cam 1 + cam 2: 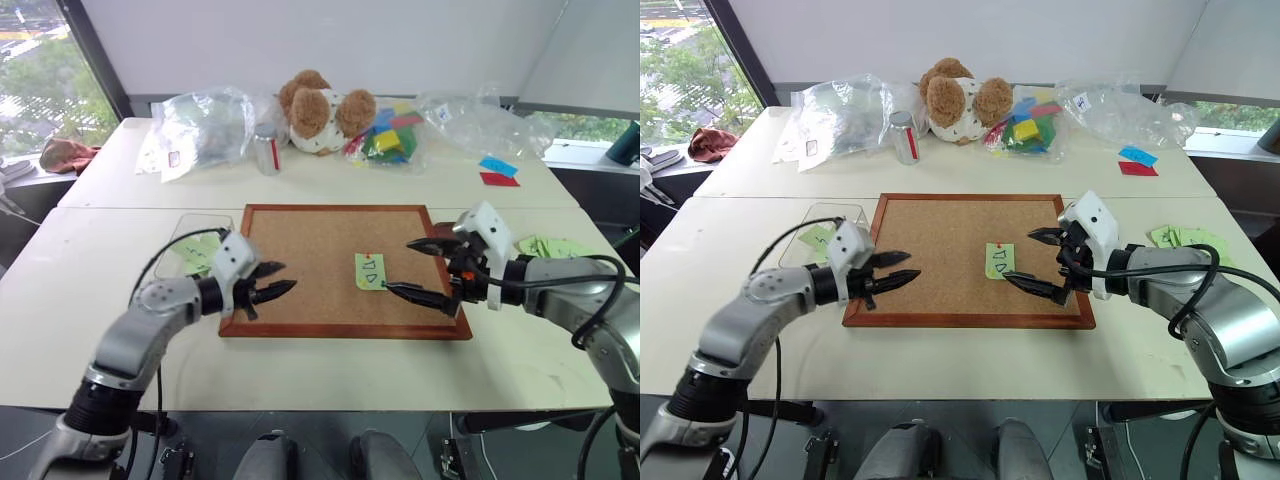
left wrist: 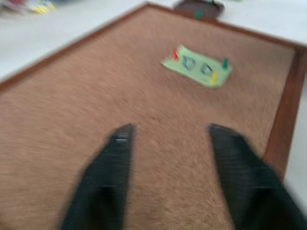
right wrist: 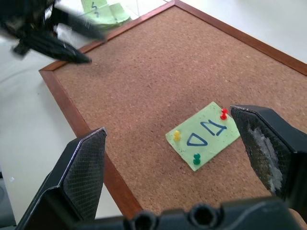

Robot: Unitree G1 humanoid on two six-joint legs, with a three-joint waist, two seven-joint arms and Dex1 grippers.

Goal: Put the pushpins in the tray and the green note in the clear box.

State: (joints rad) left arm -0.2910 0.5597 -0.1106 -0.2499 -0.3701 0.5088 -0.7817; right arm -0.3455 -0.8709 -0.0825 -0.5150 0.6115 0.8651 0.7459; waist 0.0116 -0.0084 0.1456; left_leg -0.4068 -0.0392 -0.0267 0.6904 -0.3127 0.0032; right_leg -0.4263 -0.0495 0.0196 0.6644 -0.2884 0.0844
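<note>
While both arms reach low over the corkboard (image 1: 320, 250), the left claw (image 1: 272, 285) is part-open, the right claw (image 1: 418, 270) wide, both empty.

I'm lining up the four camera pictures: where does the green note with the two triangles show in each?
Left eye view: green note on the cork board, right of centre, near the right gripper.
Right eye view: same spot.
Left wrist view: far across the board.
Right wrist view: between that gripper's fingers.
Shared landmark: the board's wooden frame.
</note>
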